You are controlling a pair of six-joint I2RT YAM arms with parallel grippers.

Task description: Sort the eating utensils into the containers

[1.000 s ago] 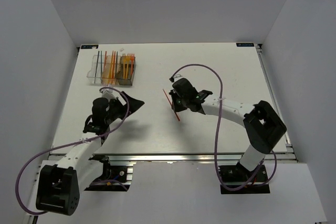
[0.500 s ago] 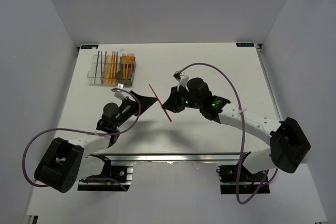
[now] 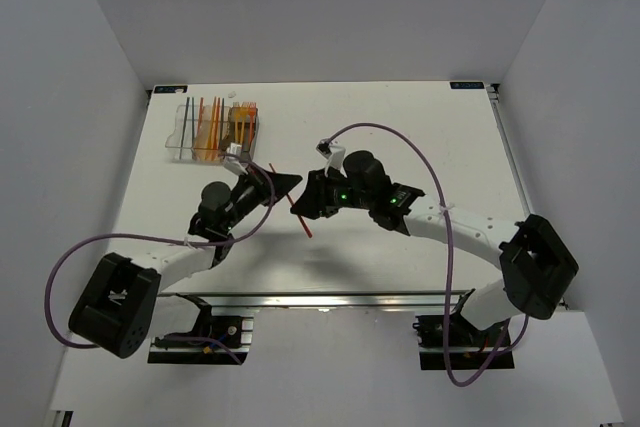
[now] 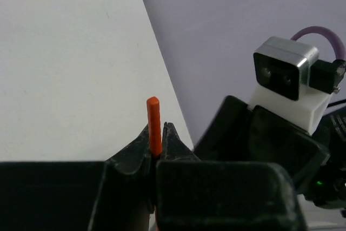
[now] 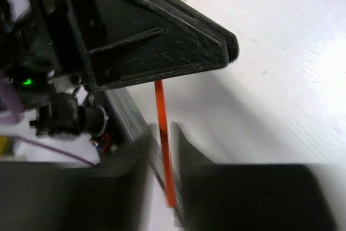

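Mia: Where is the red stick [image 3: 302, 224]?

Tom: It is up in the air, over the middle of the table [image 3: 400, 127], right between the two arms. The two tools meet there, tip to tip.

Mia: Who has it?

Tom: The left tool [image 4: 156, 136] has it. Its two fingers are pinched tight on the stick. A short bit of the stick pokes out past the fingertips.

Mia: And the right tool [image 5: 162, 136]?

Tom: Its fingers sit on each side of the same stick, a bit further along it. They stand a little apart. The gap is narrow, but it is wider than the stick. The stick is close to one finger, and there is bare space on the other side.

Mia: What about the other end of the stick?

Tom: It sticks out past the right tool and hangs free. From above, the stick slants toward the near edge of the table.

Mia: Where are the boxes [image 3: 172, 147]?

Tom: They are at the far left of the table, three in a row. One is clear, one is orange and one is dark. Thin pieces [image 3: 212, 122] stand up in them, and most are orange.

Mia: Is the red stick near them?

Tom: No, it is well apart from them.
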